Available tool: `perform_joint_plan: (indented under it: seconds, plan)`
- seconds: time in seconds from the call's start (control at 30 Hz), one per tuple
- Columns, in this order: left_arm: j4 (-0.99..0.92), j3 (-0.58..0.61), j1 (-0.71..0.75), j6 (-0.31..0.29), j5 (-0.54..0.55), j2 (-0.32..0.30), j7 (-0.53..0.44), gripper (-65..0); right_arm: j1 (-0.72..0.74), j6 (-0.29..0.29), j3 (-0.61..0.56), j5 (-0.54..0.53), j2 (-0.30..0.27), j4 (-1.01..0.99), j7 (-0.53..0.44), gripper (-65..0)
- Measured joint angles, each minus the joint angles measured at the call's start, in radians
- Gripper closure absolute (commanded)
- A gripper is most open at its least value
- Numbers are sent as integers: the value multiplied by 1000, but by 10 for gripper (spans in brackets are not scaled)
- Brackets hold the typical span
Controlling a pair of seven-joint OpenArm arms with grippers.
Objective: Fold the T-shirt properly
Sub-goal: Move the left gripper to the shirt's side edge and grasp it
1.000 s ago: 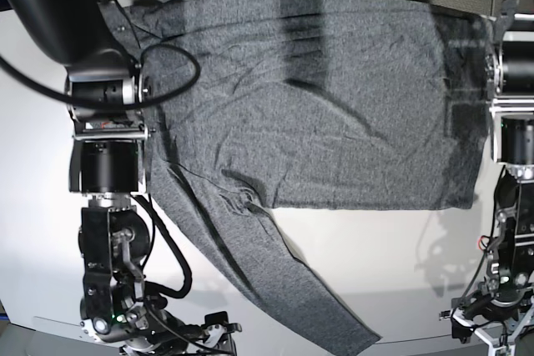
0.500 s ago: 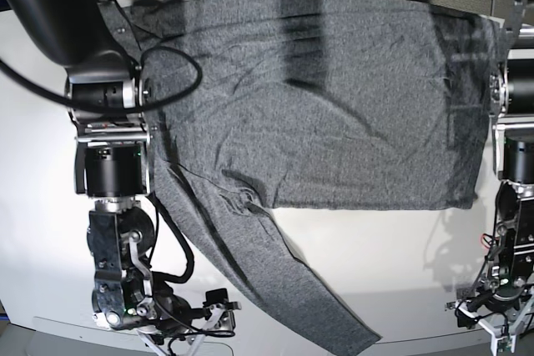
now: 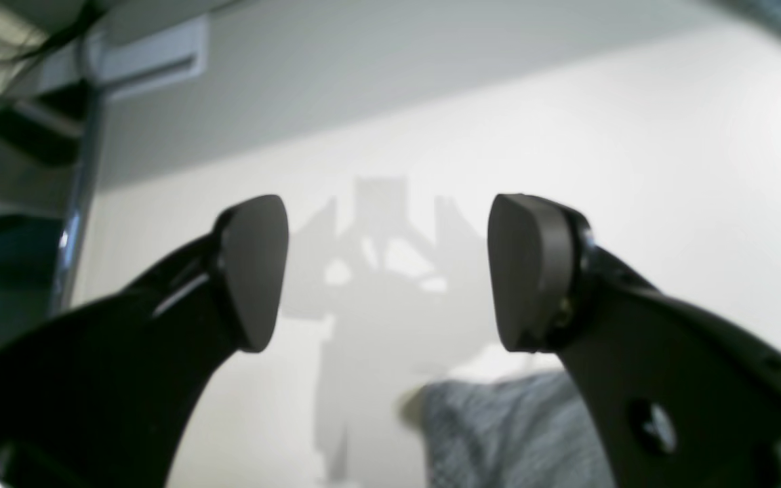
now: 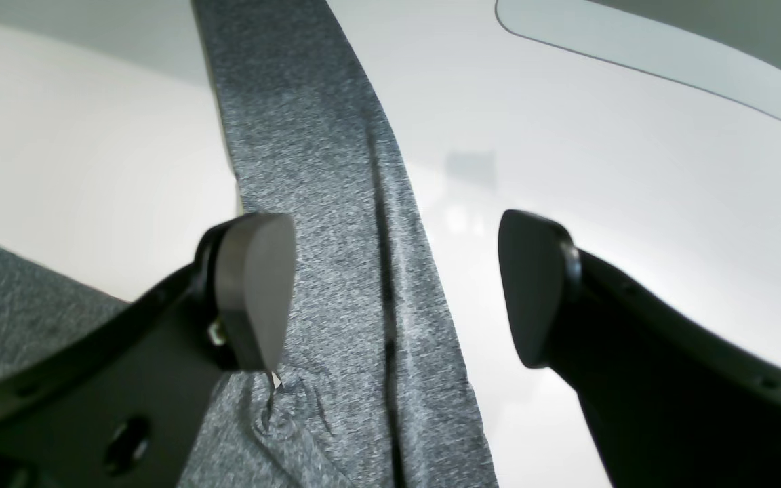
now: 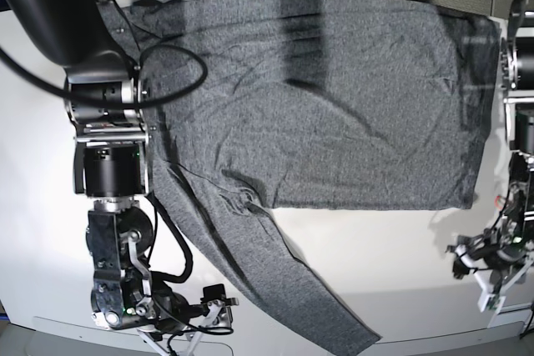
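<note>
- Since a second ago, the left gripper (image 5: 488,277) has swung down over the table.
- Both it and the right gripper (image 4: 394,291) stand spread, holding nothing.
- Heather-grey T-shirt (image 5: 317,97) lies flat on the white table (image 5: 392,256), lightly creased, one long sleeve (image 5: 284,281) trailing diagonally toward the near edge.

Matt heathered knit T-shirt (image 5: 334,97) (thin cloth) on glossy white table (image 5: 375,264)

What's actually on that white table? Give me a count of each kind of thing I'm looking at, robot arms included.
Grey T-shirt, spread flat, one sleeve trailing toward the near edge: 1
Robot arms: 2, with left gripper and right gripper both open and empty
White table: 1
Total: 4
</note>
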State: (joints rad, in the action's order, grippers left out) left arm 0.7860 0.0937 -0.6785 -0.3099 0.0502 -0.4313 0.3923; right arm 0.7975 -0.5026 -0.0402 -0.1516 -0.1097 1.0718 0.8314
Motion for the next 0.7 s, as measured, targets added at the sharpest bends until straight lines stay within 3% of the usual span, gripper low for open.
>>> perform_joint_plan:
  seconds: [0.23, 0.33, 0.53, 0.57, 0.7]
  plan:
    - [-308, -1, 8, -4, 126, -37, -83, -451, 0, 0, 0, -6, 2, -1, 17, -462]
    - [-367, -1, 13, -149, 162, -34, -91, -451, 0, 1, 0, -8, 2, -1, 18, -462]
    - [-371, -1, 10, -324, 176, -15, -108, -451, 0, 0, 0, -7, 1, -1, 23, -462]
    - [-371, -1, 11, -326, 160, -15, -134, -451, 0, 0, 0, -8, 1, -1, 24, -462]
    - [-371, -1, 11, -322, -90, -21, -330, -451, 0, 0, 0, -7, 1, -1, 28, -462]
